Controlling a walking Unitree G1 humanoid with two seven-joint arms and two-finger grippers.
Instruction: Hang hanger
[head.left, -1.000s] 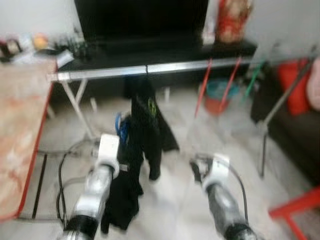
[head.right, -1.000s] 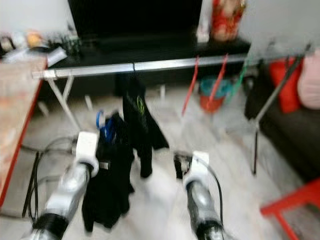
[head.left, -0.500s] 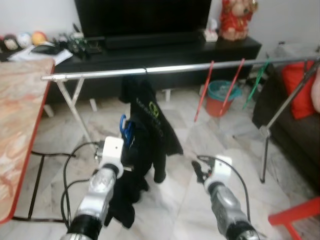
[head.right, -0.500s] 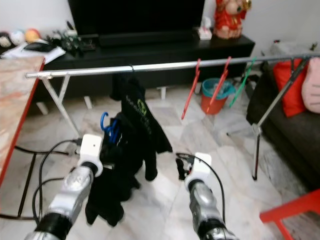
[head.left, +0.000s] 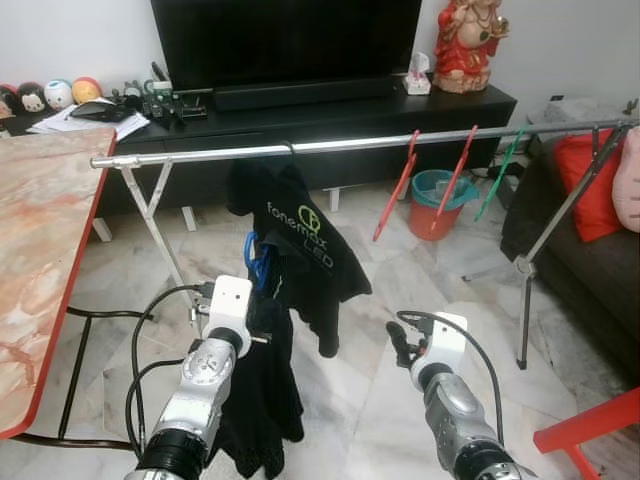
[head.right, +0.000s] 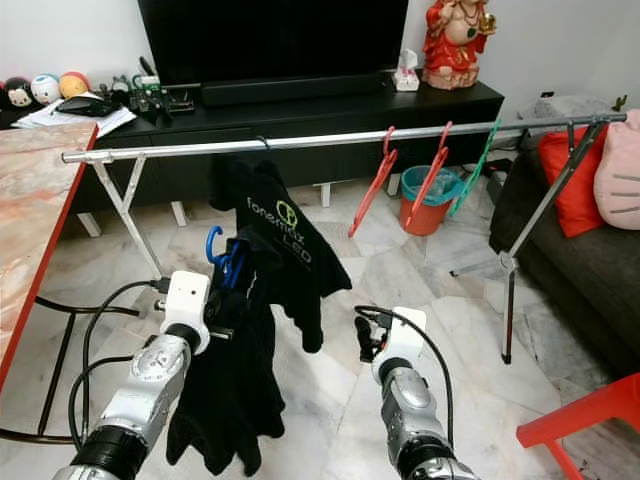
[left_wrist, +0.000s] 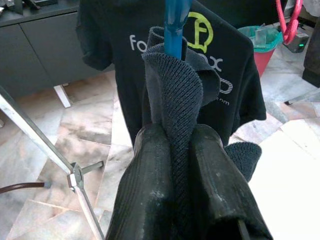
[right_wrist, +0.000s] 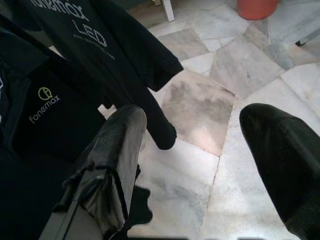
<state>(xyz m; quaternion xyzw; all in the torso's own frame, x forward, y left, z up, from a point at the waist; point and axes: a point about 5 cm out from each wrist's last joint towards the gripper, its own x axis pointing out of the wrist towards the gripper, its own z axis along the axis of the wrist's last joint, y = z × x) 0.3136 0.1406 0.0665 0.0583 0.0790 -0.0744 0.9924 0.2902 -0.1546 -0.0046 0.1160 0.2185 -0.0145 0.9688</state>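
My left gripper is shut on the collar of a black garment that sits on a blue hanger, whose hook rises above my fingers. It is held low, in front of and below a silver clothes rail. A black printed T-shirt hangs from the rail just behind it. My right gripper is open above the marble floor, right of the shirts, with nothing between its fingertips.
Red hangers and a green one hang further right on the rail. A marble-top table stands at the left, a black TV cabinet behind the rail, a dark sofa and a red frame on the right.
The camera has steadied from blur and shifted. My left gripper, with the hanger and garment, sits a little closer to the hung T-shirt. The right gripper stays open.
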